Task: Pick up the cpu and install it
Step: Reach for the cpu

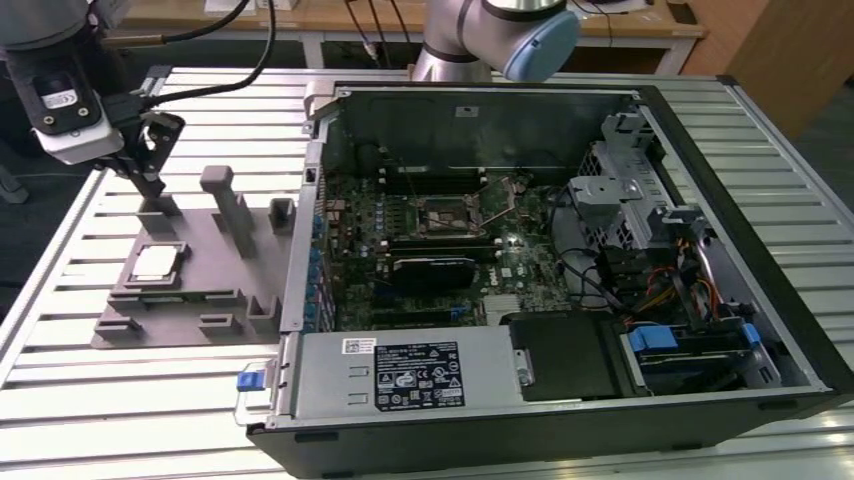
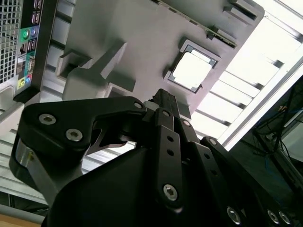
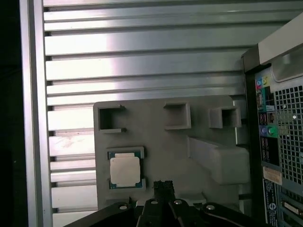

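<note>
- The exterior view takes in the open computer case (image 1: 561,250) lying on the slatted metal table (image 1: 80,400), with its motherboard (image 1: 400,290) and a square socket (image 1: 447,215) near the board's middle.
- In both wrist views the case appears as a rear panel with coloured ports. The first wrist view looks straight down on the grey holder plate (image 3: 161,132). The second wrist view sees it at a slant past the black linkage.
- The cpu (image 1: 158,262) lies flat in a framed recess of the holder plate (image 1: 200,290), on the exterior view's left, outside the case.
- Its top is a pale, shiny silver square. The first wrist view shows the cpu (image 3: 125,170) with a thin greenish rim, and in the second wrist view it (image 2: 191,71) glares almost white.
- The gripper (image 1: 154,195) points down over the plate beside a grey upright block, near the cpu but apart from it.
- Its fingers are pressed together with nothing between them, as the gripper tip (image 3: 163,185) shows.
</note>
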Action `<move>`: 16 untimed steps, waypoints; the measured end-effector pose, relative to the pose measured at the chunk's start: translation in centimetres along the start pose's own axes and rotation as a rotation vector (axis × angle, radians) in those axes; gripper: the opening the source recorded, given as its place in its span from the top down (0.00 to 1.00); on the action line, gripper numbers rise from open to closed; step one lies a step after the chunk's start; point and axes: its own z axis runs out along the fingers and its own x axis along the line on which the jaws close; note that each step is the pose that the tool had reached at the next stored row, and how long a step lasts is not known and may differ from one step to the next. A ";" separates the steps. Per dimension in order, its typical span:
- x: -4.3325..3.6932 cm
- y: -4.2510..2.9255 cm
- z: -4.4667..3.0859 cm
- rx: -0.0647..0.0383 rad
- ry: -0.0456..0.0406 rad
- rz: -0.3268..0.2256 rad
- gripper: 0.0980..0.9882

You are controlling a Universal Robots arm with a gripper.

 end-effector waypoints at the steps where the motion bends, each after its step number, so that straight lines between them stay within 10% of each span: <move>1: 0.12 -0.01 0.12 0.000 0.0000 0.000 0.99; 16: 1.98 -0.18 1.90 0.000 0.0000 0.000 0.99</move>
